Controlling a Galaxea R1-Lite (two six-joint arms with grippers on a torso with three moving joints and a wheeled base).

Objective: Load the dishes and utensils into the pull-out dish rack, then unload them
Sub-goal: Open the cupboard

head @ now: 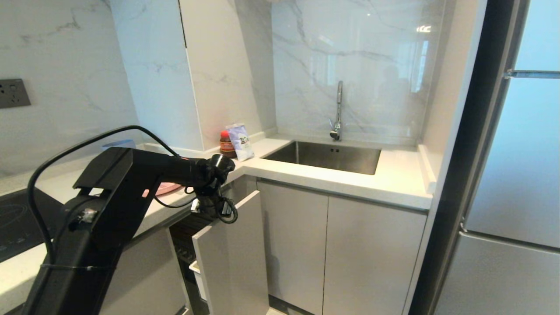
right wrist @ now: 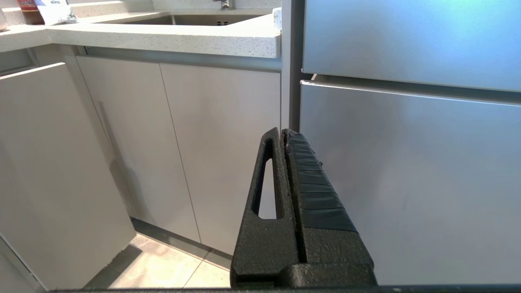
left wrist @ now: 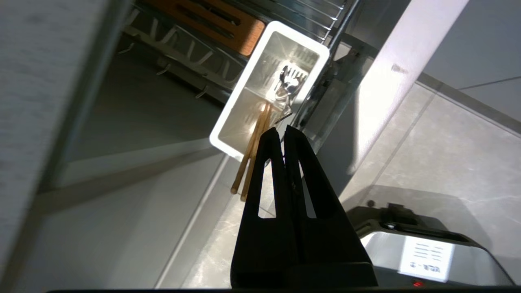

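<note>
- left gripper [left wrist: 281, 131]: black, fingers pressed together, empty, just above the white plastic cutlery holder [left wrist: 228, 140]
- light wooden chopsticks [left wrist: 254, 152] lean over the holder's rim; shiny silver metal fork [left wrist: 288, 83] stands inside
- right gripper [right wrist: 283, 132] shut too, by the cabinets

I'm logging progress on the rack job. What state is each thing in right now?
pull-out dish rack: pulled out.
white cutlery holder: holds fork and chopsticks.
fork: in the holder.
chopsticks: in the holder, ends sticking out.
left gripper: jaws shut, empty.
right gripper: jaws shut, empty.
</note>
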